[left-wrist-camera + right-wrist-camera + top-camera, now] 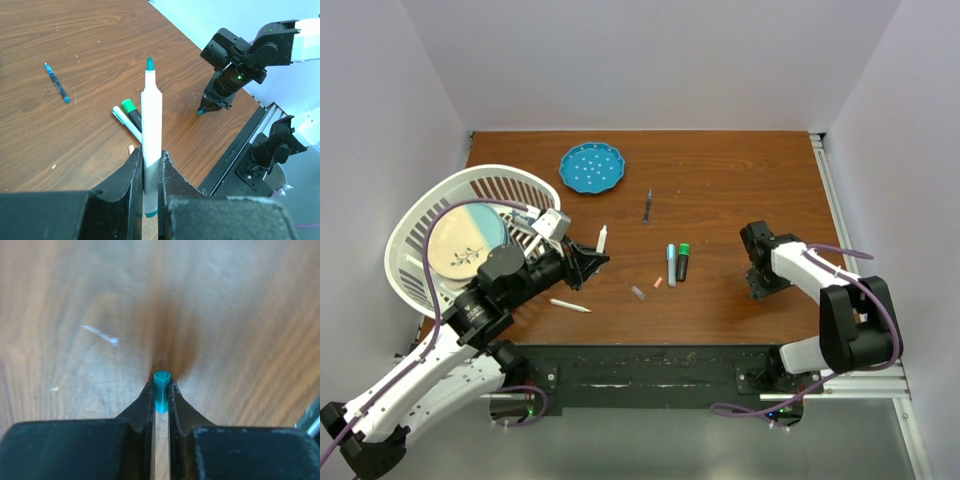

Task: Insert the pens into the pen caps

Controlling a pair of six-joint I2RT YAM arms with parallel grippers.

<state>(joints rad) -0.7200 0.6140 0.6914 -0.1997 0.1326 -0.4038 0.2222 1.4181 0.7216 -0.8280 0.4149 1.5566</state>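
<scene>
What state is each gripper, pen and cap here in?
left gripper, jaws shut on white pen
white pen, uncapped, gripped
right gripper, jaws shut on teal cap
teal cap, gripped, off pen
green-capped pen, capped, lying flat
pink cap, lying loose

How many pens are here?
5: a teal-tipped pen in the left gripper, a white pen lying near it, a blue pen farther back, two capped pens side by side mid-table. The basket may hide more.

two pens [671, 266] side by side, plate [591, 167] behind, leftward
</scene>
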